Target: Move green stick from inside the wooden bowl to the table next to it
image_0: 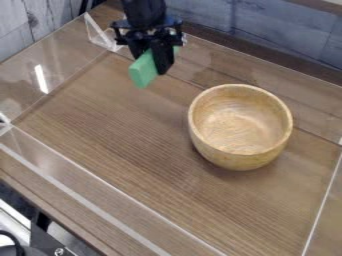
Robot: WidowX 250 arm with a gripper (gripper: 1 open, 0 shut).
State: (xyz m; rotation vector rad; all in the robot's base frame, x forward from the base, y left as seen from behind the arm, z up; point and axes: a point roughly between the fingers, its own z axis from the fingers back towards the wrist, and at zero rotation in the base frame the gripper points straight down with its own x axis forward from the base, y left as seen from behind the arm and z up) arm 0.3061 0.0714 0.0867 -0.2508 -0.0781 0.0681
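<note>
The green stick (143,69) hangs tilted above the table (120,150), well to the left of the wooden bowl (241,125). My gripper (151,55) is shut on the stick's upper end, its black fingers pointing steeply down. The bowl stands upright at the right of the table with nothing inside it. The stick's lower end is off the tabletop; how high I cannot tell.
Low clear acrylic walls (40,170) edge the tabletop on all sides. A clear folded acrylic piece (104,30) stands at the back left, just behind the gripper.
</note>
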